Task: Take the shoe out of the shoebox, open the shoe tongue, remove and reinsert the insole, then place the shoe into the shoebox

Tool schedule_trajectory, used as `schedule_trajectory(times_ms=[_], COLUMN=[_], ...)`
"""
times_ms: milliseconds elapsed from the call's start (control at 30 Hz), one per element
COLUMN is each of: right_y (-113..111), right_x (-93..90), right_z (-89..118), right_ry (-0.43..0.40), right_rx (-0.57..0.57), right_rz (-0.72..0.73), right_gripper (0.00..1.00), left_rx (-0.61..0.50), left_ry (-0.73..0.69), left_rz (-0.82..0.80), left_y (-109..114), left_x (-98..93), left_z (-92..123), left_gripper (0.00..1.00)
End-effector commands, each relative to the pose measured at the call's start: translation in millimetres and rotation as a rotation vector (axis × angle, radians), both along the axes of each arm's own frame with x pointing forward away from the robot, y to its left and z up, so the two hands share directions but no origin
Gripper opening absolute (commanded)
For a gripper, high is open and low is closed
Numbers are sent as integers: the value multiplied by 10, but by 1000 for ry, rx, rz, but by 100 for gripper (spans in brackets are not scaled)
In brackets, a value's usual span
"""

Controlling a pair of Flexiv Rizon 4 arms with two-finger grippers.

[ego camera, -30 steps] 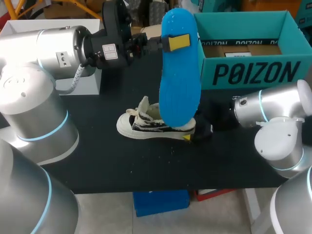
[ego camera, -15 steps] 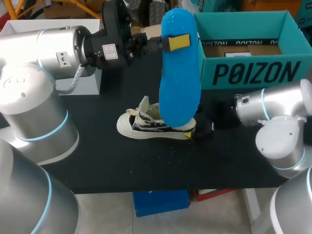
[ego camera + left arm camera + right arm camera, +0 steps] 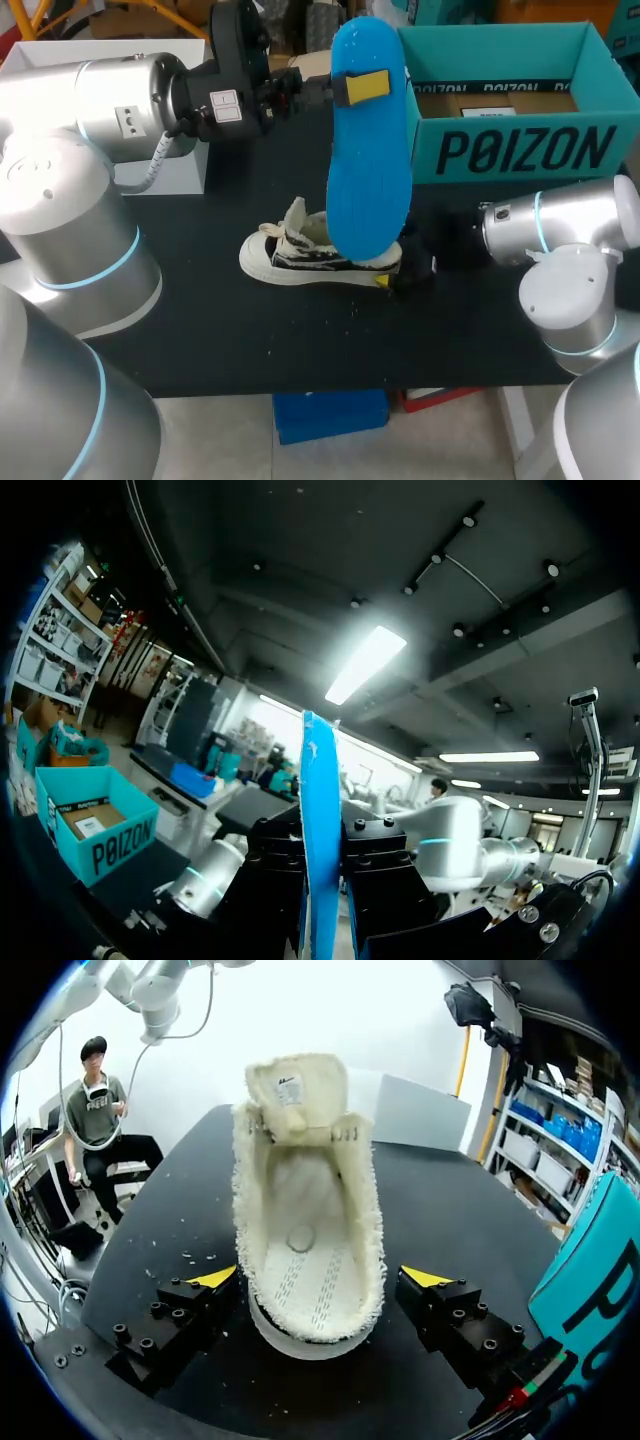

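Your left tool [image 3: 360,87] pinched the blue insole [image 3: 368,170], holding it upright in the air above the shoe [image 3: 300,255]. The shoe stood on the bench [image 3: 250,330] near the teal shoebox [image 3: 520,150]. Your right tool [image 3: 318,1278] was spread, with one finger on either side of the shoe's heel.

The insole [image 3: 368,150] is smooth blue foam, matt with a faint sheen. The shoe [image 3: 305,1220] is lined with rough, nubbly cream fleece around a flat stitched footbed. Its outside is dark cloth over a white rubber sole of dull gloss. The shoebox [image 3: 520,150] is matt teal card, brown only at the bottom inside. The bench [image 3: 300,340] is matt black, flecked with lint. The left arm [image 3: 110,95] and right arm [image 3: 565,225] have satin silver metal shells. The right hand [image 3: 320,1278] has matt black fingers set with screws, and yellow plastic tips.
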State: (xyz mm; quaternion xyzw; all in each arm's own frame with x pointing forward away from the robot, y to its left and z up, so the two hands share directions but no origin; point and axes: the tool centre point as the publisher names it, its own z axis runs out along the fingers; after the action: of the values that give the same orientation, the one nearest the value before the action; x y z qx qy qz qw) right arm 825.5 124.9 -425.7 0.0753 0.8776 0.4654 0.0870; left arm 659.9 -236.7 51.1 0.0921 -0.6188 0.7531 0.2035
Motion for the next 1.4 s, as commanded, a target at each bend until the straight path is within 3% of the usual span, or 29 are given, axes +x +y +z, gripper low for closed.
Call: schedule_trajectory(times_ms=[33,133,300,467,533,567,600,667,700,900,1400], right_y=[-7,-2,-7,17,48,73,92,131,154,250,475], right_x=[31,94,258,369,399,409,419,438,442,450,412], right_z=[127,386,792,945,963,971,976,975,980,984,845], right_ry=[30,47,61,99,114,119,124,138,147,178,121], right_rx=[-97,-178,-406,-575,-630,-664,-698,-755,-780,-874,-1001], right_rz=[46,91,234,302,317,325,330,342,344,336,187], right_gripper=[100,100,100,100,98,82,75,79,73,74,75], left_rx=[1,1,1,1,1,1,1,1,1,1,1], left_ry=[0,0,0,0,0,0,0,0,0,0,0], left_rz=[4,4,4,4,4,4,4,4,4,4,4], left_y=[-17,-17,-17,-17,-17,-17,-17,-17,-17,-17,-17], left_x=[-11,-11,-11,-11,-11,-11,-11,-11,-11,-11,-11], left_z=[-4,-4,-4,-4,-4,-4,-4,-4,-4,-4,-4], left_gripper=[0,0,0,0,0,0,0,0,0,0,0])
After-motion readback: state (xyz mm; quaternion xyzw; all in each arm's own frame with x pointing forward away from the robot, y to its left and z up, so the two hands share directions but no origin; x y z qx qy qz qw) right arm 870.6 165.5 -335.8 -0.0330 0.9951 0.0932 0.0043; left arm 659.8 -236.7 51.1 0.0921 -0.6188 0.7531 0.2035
